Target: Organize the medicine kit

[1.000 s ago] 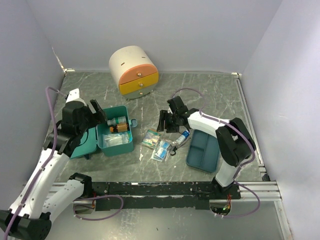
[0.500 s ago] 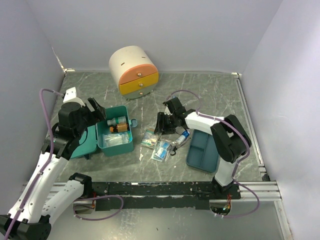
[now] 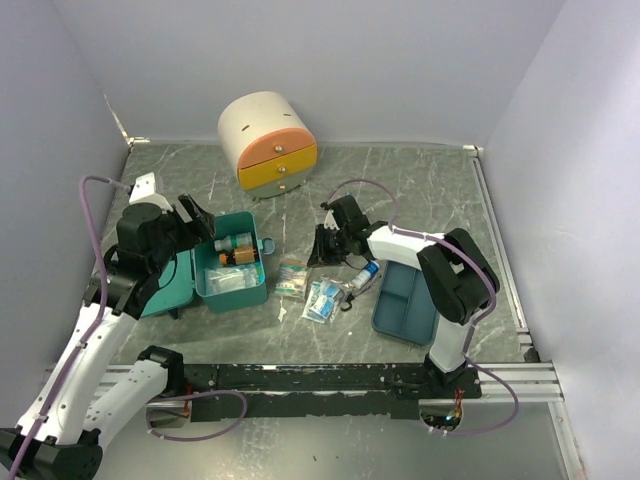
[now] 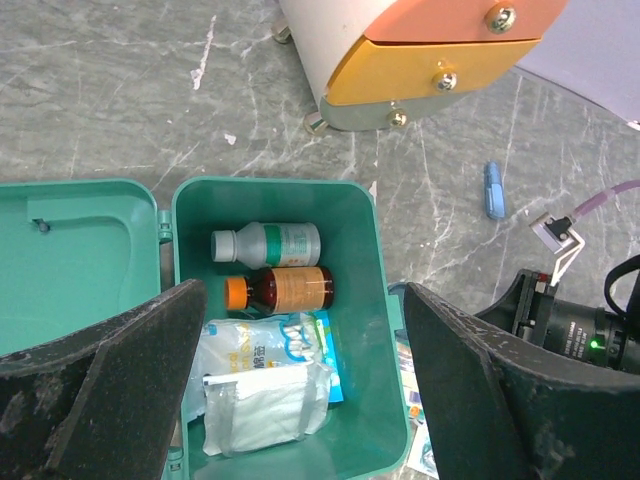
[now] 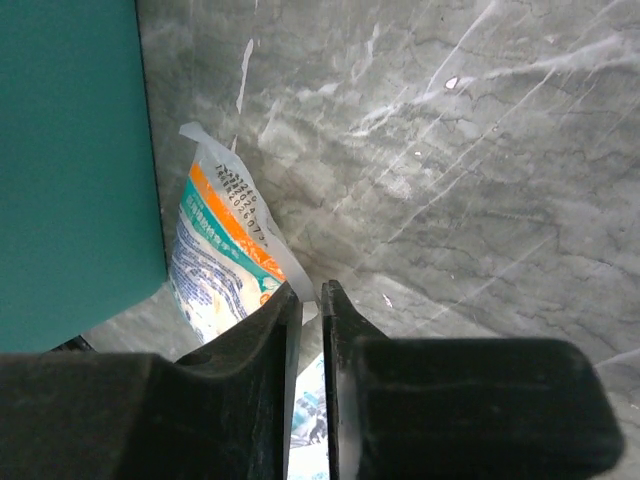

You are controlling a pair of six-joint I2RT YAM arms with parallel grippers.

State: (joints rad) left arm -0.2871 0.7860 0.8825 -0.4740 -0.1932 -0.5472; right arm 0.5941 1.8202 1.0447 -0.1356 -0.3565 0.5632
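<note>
The teal medicine kit (image 3: 232,296) lies open left of centre, its lid (image 4: 80,260) flat to the left. Inside are a white bottle (image 4: 270,243), a brown bottle (image 4: 285,290), a cotton-swab bag (image 4: 255,350) and a gauze pack (image 4: 265,410). My left gripper (image 3: 200,225) (image 4: 303,290) hovers wide open above the kit (image 4: 385,330), holding nothing. My right gripper (image 3: 318,252) (image 5: 310,288) is down at the table, jaws nearly together at the white edge of an orange-and-teal sachet (image 5: 220,250) (image 3: 292,278) beside the kit's right wall.
A cream cabinet (image 3: 267,140) (image 4: 420,50) with orange and yellow drawers stands at the back. Loose packets (image 3: 325,298) and a small blue-capped bottle (image 3: 366,272) lie beside a dark-blue divided tray (image 3: 405,300). A blue stick (image 4: 493,190) lies near the cabinet. Walls enclose three sides.
My right gripper's jaws have nearly closed at the sachet's edge and shifted slightly left, nudging the sachet toward the kit. My left gripper barely moved and stayed open.
</note>
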